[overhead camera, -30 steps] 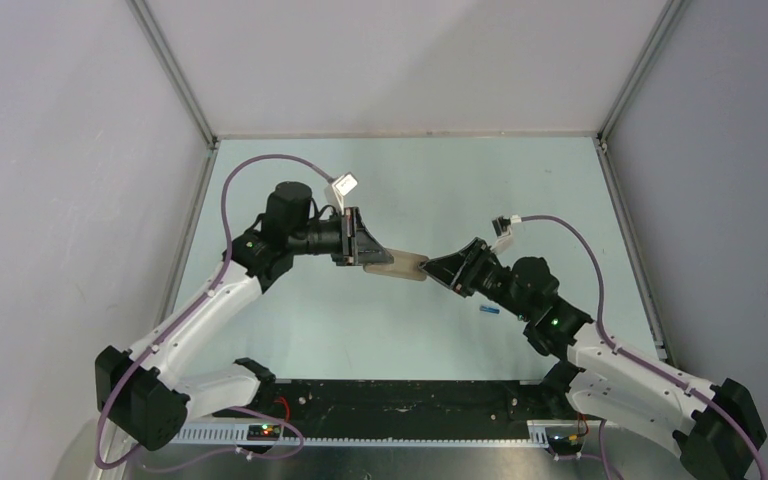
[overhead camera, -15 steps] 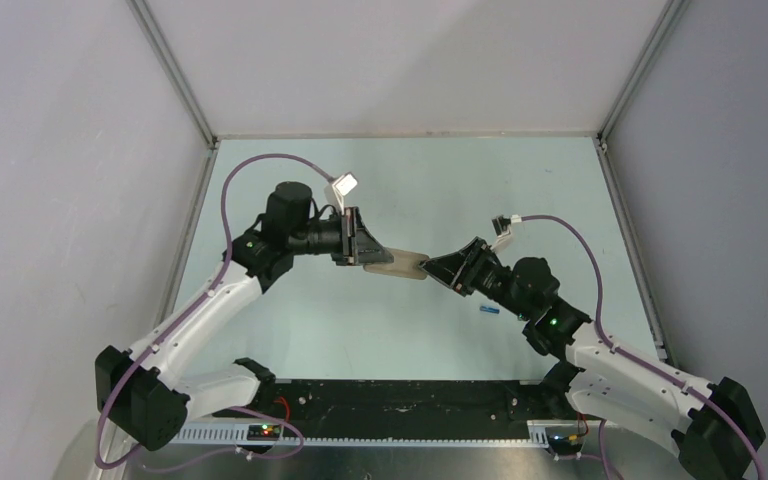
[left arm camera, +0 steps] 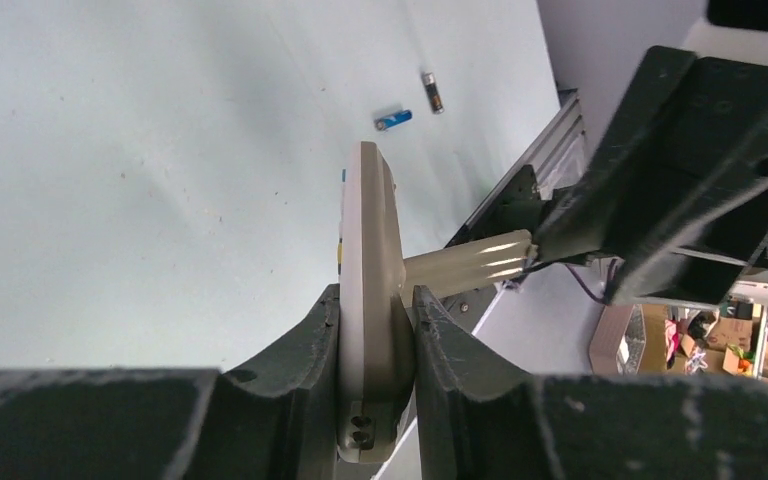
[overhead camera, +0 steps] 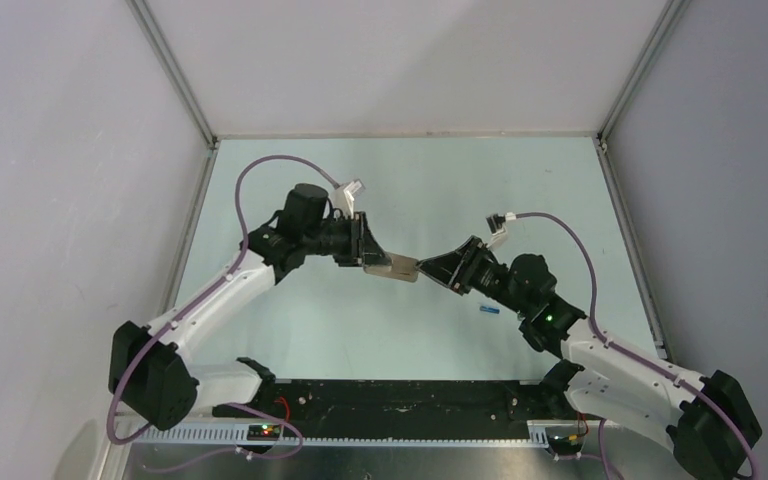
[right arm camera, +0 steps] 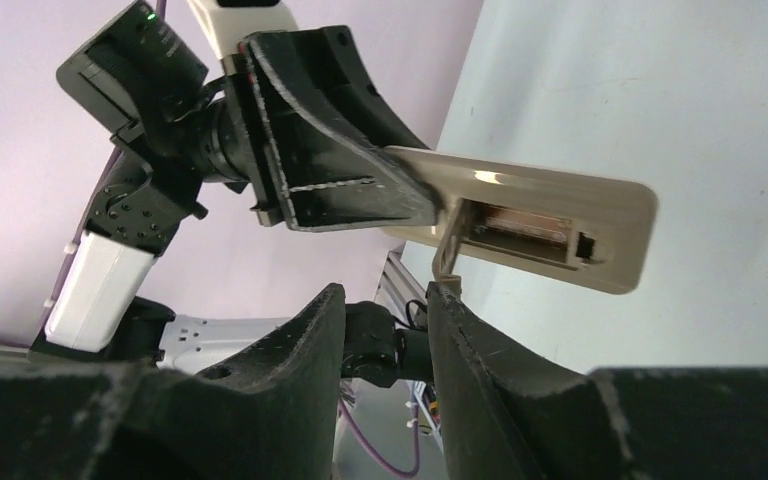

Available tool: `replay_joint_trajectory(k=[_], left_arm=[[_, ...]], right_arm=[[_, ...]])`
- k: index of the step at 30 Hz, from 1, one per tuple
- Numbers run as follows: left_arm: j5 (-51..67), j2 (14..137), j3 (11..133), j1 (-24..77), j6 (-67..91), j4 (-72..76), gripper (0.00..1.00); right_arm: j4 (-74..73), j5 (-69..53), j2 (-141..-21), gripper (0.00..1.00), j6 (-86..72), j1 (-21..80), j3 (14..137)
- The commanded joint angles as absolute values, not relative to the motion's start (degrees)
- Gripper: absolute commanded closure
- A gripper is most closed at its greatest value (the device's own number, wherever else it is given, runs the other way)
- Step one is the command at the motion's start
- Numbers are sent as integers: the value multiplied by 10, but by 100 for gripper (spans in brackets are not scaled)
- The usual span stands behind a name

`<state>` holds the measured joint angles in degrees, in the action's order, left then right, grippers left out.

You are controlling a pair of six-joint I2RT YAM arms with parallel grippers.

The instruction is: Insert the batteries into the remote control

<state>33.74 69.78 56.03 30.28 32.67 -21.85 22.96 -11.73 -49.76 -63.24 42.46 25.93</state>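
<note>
A pale green table fills the overhead view. The left arm and right arm reach in from its near edge and meet over the middle. Between them we see the remote control, held above the table, one end clamped in the left jaws. The right jaws stand partly apart at its other end and pinch nothing. One of their fingertips touches a thin tan cover flap that sticks out from the remote's back. The battery slot beside the flap looks open and empty. A blue battery and a dark battery lie near each other on the table, well apart from the remote. We judge that loading has not yet begun.
</note>
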Motion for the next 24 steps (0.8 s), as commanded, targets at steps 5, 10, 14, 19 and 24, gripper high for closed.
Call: replay_joint_trajectory(k=[5, 10, 14, 19, 24], left_arm=[[319, 726, 580, 316, 306, -220, 100], [271, 767, 596, 316, 297, -225, 100], [200, 802, 618, 316, 267, -227, 100], [86, 815, 649, 323, 226, -227, 100], [-4, 811, 659, 335, 197, -224, 100]], right_arm=[[254, -130, -549, 60, -630, 413, 275], [282, -127, -613, 60, -625, 398, 275], [311, -139, -664, 62, -622, 380, 284], [292, -130, -704, 63, -623, 370, 302], [263, -113, -709, 64, -625, 368, 302]])
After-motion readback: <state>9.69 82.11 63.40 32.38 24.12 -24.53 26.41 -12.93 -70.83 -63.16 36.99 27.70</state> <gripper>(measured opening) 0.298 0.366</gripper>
